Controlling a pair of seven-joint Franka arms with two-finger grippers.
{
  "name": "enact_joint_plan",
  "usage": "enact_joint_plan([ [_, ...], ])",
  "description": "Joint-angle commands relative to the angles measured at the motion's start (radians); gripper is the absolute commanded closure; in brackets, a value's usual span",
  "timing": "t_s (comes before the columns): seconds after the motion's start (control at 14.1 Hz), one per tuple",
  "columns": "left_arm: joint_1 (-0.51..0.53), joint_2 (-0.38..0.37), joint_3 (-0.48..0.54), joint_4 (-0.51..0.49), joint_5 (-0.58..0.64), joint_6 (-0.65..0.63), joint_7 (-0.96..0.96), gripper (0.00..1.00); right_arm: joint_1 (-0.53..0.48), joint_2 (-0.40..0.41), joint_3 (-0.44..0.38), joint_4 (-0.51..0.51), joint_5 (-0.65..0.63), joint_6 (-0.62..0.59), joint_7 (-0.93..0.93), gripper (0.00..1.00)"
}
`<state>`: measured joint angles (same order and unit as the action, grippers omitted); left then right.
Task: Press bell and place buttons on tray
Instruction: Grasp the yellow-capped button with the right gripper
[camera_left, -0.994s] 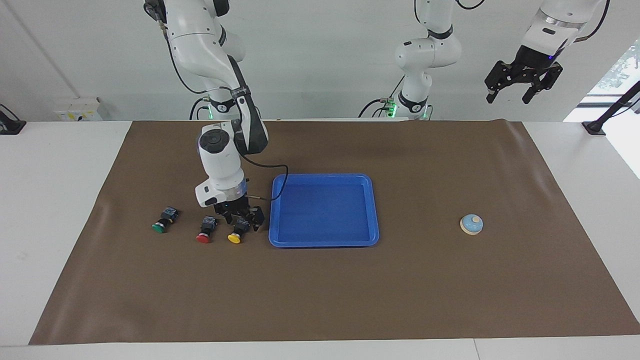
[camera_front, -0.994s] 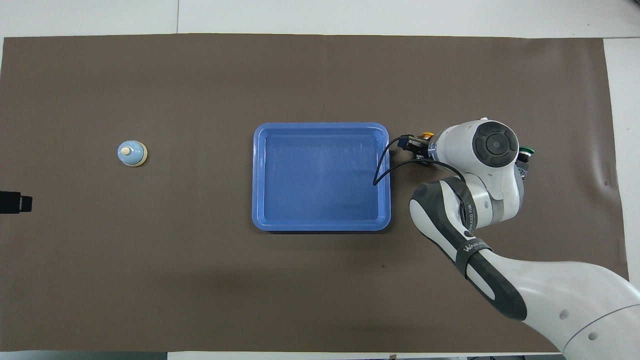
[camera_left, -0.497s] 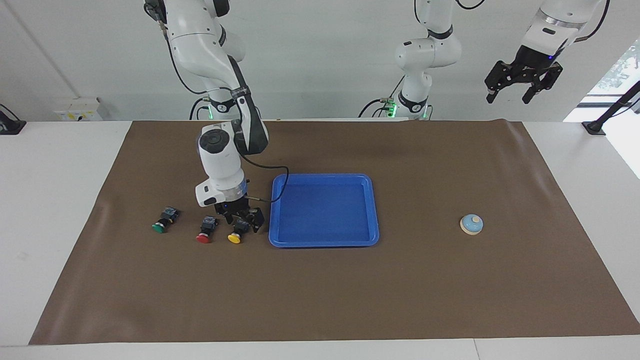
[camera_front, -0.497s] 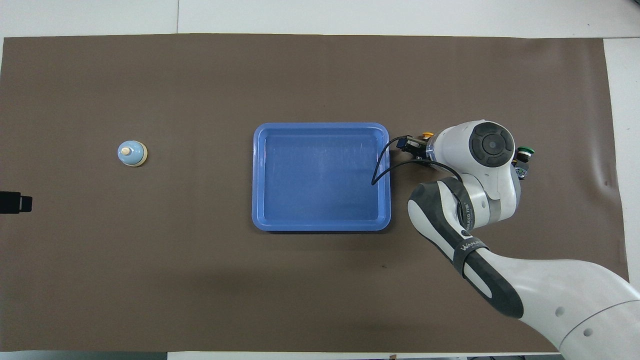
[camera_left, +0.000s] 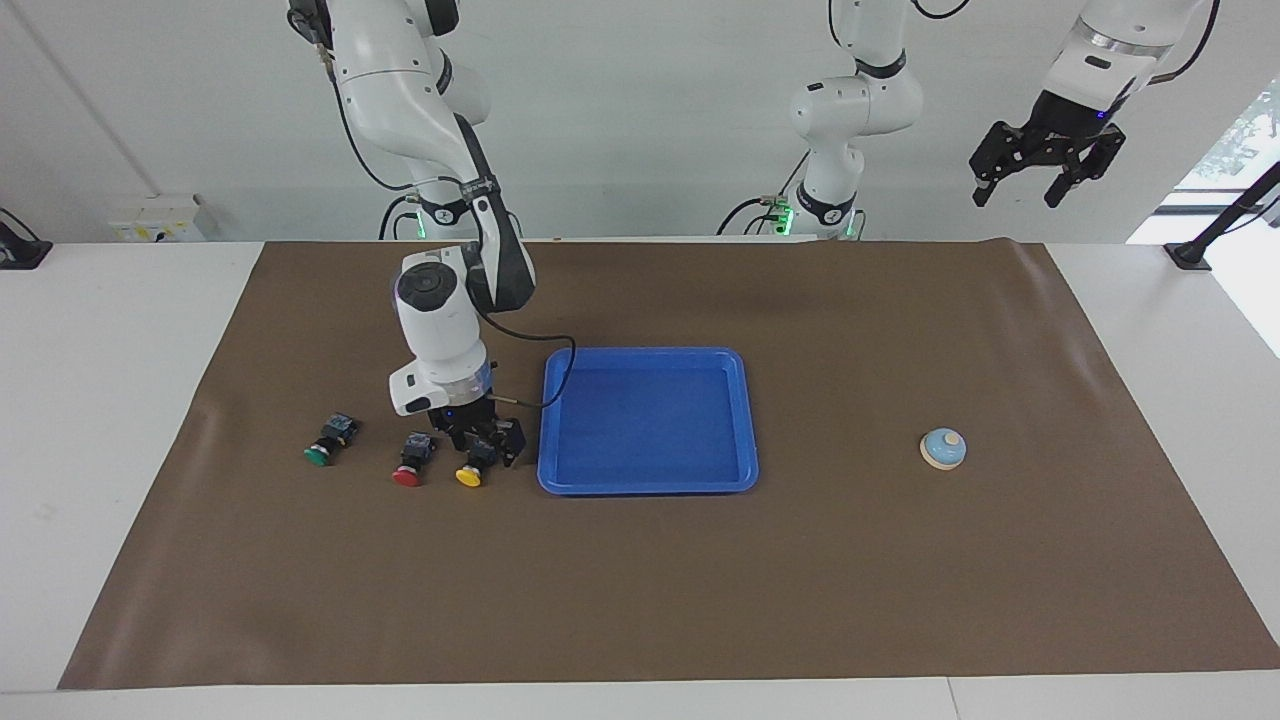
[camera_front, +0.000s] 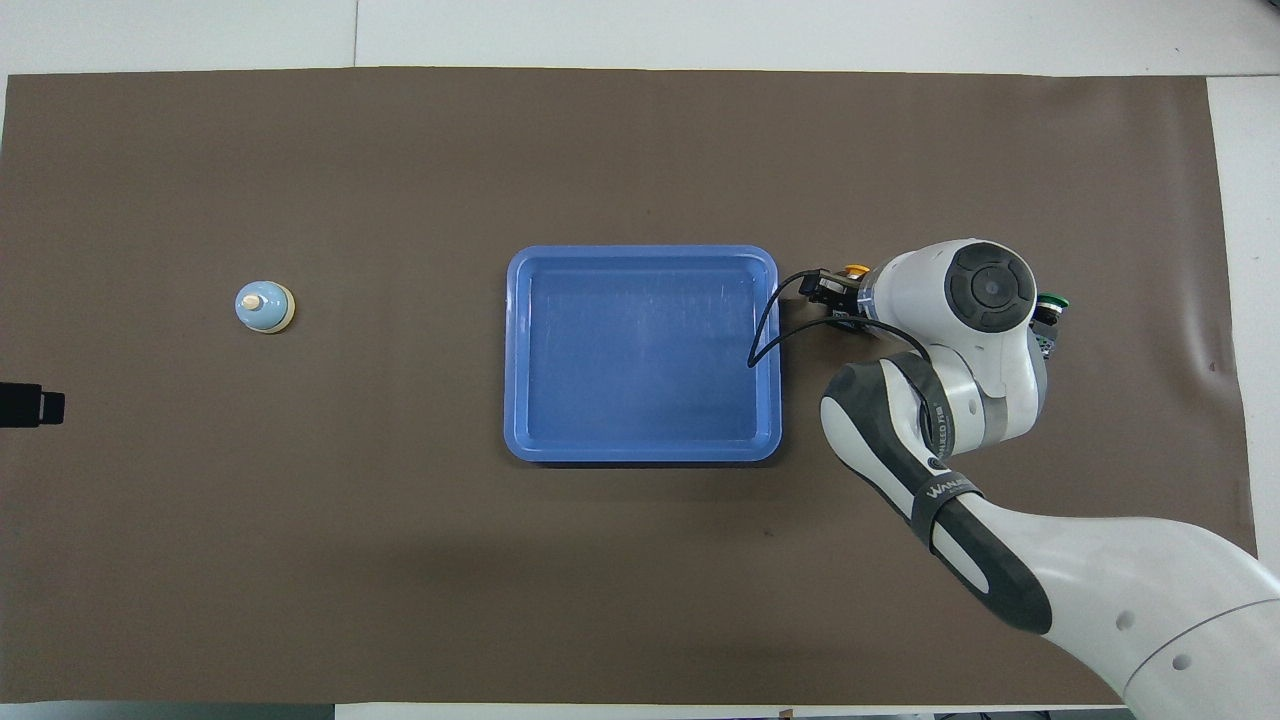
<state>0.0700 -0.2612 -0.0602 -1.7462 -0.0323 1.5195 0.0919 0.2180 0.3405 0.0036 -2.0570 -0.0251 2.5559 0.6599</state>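
The blue tray (camera_left: 648, 489) lies mid-mat and shows in the overhead view (camera_front: 640, 454). Three buttons lie in a row beside it toward the right arm's end: green (camera_left: 322, 447), red (camera_left: 410, 466), yellow (camera_left: 470, 470). My right gripper (camera_left: 483, 448) is down at the yellow button's black body, next to the tray's rim. In the overhead view the right arm hides the red button; the yellow cap (camera_front: 855, 269) and the green cap (camera_front: 1050, 300) peek out. The bell (camera_left: 943, 448) stands alone toward the left arm's end (camera_front: 264, 306). My left gripper (camera_left: 1018, 195) waits open, high above the mat's edge.
A brown mat (camera_left: 640, 600) covers the table. A black cable (camera_left: 560, 355) loops from the right wrist over the tray's corner. White table (camera_left: 100, 400) borders the mat at both ends.
The right arm's wrist has hardly moved, and the gripper stays at the yellow button. The buttons, tray, bell and left arm have not moved.
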Motion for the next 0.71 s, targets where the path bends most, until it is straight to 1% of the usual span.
enact_joint_plan([
  [0.0,-0.012,-0.006,-0.001,-0.001,0.009,-0.013,-0.011,0.00,-0.012,0.009,0.009,0.009,0.001,0.012,0.018,0.17],
  [0.43,-0.010,0.008,-0.013,0.017,0.017,-0.013,-0.003,0.00,-0.020,0.011,0.009,0.011,0.002,0.017,0.023,0.18],
  [0.5,-0.010,0.028,-0.013,0.048,0.017,-0.024,-0.003,0.00,-0.016,0.015,0.009,0.011,0.002,0.017,0.024,0.20],
  [0.57,-0.010,0.075,-0.013,0.088,0.019,-0.048,-0.003,0.00,-0.009,0.017,0.009,0.011,0.002,0.018,0.023,0.26],
  [0.64,-0.012,0.118,-0.013,0.138,0.019,-0.070,-0.003,0.00,-0.017,0.017,0.009,0.011,0.001,0.017,0.021,0.27],
])
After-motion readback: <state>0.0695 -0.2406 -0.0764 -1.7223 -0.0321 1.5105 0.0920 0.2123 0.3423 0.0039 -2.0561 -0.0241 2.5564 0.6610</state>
